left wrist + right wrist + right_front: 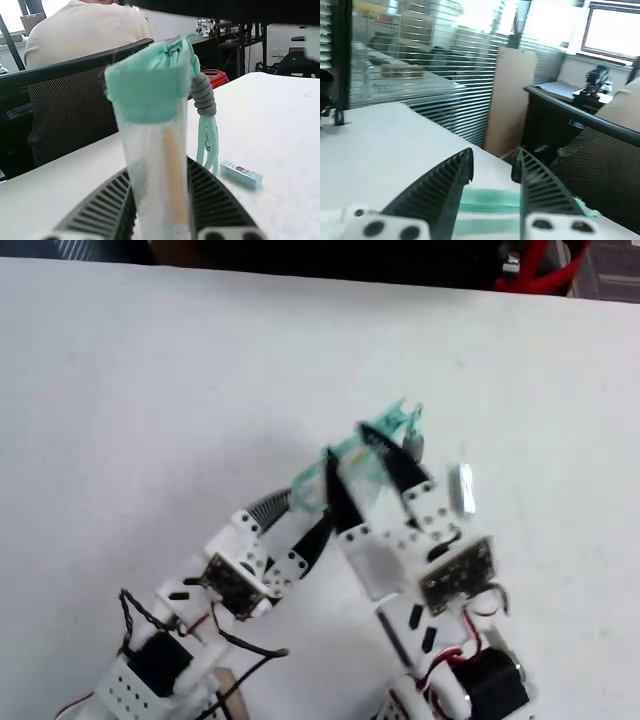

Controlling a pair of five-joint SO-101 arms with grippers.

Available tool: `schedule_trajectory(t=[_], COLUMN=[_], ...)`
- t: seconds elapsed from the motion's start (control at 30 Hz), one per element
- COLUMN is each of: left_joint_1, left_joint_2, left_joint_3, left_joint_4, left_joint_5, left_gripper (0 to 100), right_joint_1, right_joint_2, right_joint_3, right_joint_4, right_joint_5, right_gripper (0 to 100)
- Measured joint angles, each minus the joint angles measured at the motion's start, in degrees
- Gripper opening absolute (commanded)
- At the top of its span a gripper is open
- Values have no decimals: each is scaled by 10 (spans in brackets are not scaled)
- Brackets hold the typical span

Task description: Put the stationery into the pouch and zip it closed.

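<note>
While the left gripper (159, 172) clamps the clear pouch (150, 90) upright from both sides at the white table (280, 115), the right gripper (493, 152) hovers with its fingers parted over the pouch's teal band, grasping nothing. A tan, pencil-like stick (173, 170) shows through the pouch's clear wall. A grey coiled pull (204, 97) and a teal strap (207, 145) dangle from the pouch's top, hanging between it and a small pale-blue block (241, 175) that lies on the table nearby. A black mesh chair (60, 105) stands beyond the table's far edge.
</note>
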Motion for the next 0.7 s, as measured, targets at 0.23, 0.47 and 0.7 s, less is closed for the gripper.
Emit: schedule_trajectory(t=[0.23,0.47,0.7], left_joint_1=[0,0,0], left_joint_2=[0,0,0], left_joint_3=[0,0,-3], left_joint_4=[0,0,9], left_joint_5=[0,0,0], left_gripper=[106,106,106], right_joint_1=[181,241,287], right_joint_2=[-18,60,221], right_joint_3=[11,102,73], right_joint_4=[-55,-224,-289], right_joint_5=[-129,-158,-164], right_gripper=[90,91,91])
